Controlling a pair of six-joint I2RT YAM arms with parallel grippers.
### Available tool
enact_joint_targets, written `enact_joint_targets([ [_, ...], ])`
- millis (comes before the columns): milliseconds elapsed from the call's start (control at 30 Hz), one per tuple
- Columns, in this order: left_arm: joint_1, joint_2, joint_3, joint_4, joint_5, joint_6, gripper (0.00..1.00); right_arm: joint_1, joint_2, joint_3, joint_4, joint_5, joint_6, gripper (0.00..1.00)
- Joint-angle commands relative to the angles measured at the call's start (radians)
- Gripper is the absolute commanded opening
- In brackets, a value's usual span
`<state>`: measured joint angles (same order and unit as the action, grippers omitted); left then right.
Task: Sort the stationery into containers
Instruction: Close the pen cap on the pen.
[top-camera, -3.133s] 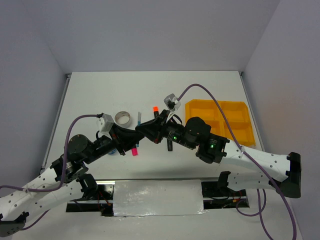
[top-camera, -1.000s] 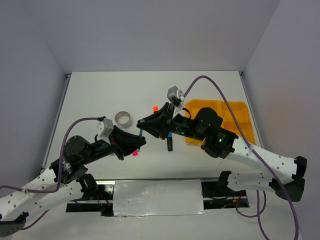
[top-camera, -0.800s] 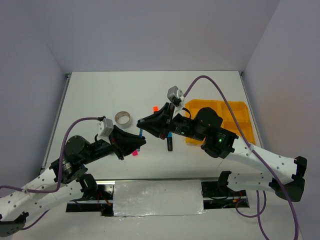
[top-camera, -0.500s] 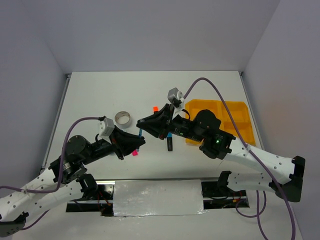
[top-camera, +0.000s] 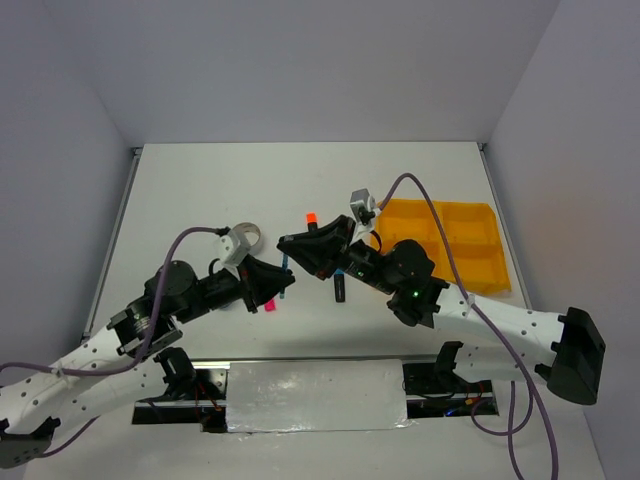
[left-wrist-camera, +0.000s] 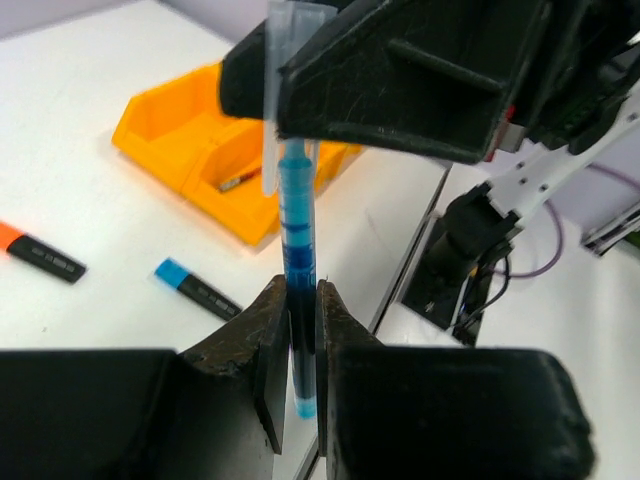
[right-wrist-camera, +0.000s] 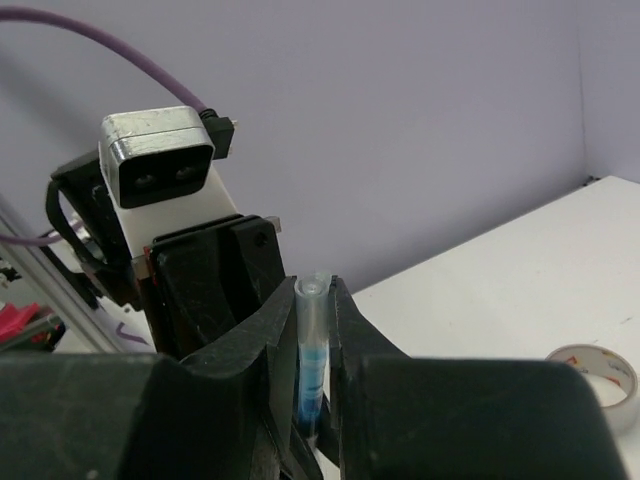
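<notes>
**Blue pen (left-wrist-camera: 297, 200) shared between two grippers.**
Left gripper (left-wrist-camera: 300, 302) is clamped on the pen's blue barrel, right gripper (right-wrist-camera: 314, 300) on its clear end; the orange tray (top-camera: 470, 215) lies near.

overhead looks down; both close wrist views share the blue pen (left-wrist-camera: 297, 235).
</notes>
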<state>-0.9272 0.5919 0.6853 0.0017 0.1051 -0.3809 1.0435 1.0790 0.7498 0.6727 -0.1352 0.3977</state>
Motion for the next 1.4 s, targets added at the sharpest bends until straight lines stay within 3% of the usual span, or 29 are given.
enact_joint_targets([
  [0, -0.002, 0.04, 0.193, 0.4, 0.045, 0.056, 0.0, 0.024, 0.119, -0.102, -0.226, -0.099, 0.006, 0.0],
  [233, -0.004, 0.089, 0.28, 0.311, 0.12, 0.151, 0.0, -0.013, 0.191, -0.141, -0.263, -0.161, -0.011, 0.0],
  [533, -0.002, 0.069, 0.276, 0.276, 0.076, 0.198, 0.0, -0.045, 0.093, -0.175, -0.346, -0.162, -0.051, 0.0],
  [733, -0.004, 0.092, 0.307, 0.198, 0.047, 0.215, 0.0, -0.043, 0.047, -0.204, -0.28, -0.192, -0.016, 0.0],
  [933, -0.007, 0.144, 0.16, 0.228, 0.085, 0.162, 0.0, -0.043, -0.065, -0.084, -0.363, -0.156, -0.025, 0.01],
  [1100, -0.007, 0.14, 0.071, 0.245, 0.052, 0.134, 0.0, -0.042, -0.111, 0.003, -0.45, -0.129, -0.079, 0.26],
  [1233, -0.005, 0.131, 0.04, 0.212, 0.012, 0.129, 0.0, -0.042, -0.128, 0.045, -0.464, -0.118, -0.091, 0.3],
  [1367, -0.007, 0.115, 0.017, 0.198, -0.012, 0.117, 0.0, -0.043, -0.146, 0.062, -0.461, -0.099, -0.092, 0.5],
])
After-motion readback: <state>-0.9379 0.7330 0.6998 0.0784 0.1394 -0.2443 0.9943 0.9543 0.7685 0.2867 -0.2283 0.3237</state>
